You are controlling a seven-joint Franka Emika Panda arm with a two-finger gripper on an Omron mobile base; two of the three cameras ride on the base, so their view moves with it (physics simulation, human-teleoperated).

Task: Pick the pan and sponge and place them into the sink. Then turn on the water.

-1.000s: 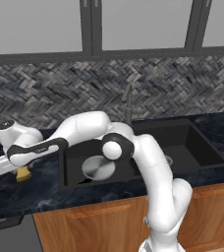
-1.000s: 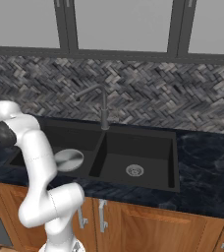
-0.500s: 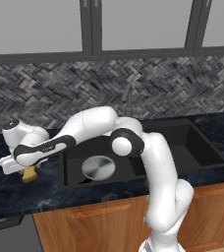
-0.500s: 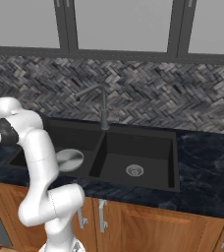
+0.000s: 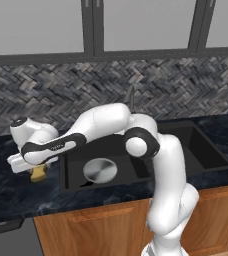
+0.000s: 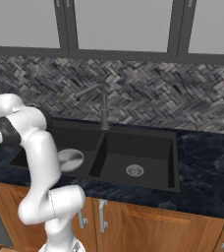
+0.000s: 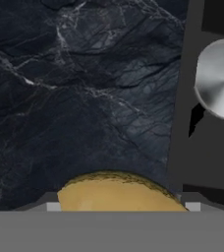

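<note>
The yellow sponge sits between the fingers of my gripper, which is shut on it just above the dark counter, left of the sink. In the hand view the sponge bulges up between the two fingertips of the gripper. The grey pan lies flat on the floor of the sink's left basin, to the right of the hand; it also shows as the pan and the pan. No water runs from the faucet.
A slim grey faucet stands behind the divider between the basins. The right basin holds a round silver drain. Dark marble counter stretches under the hand. Herringbone tile wall runs along the back.
The hand has moved right toward the sink, and the sponge has travelled with it. The pan has stayed put in the left basin.
</note>
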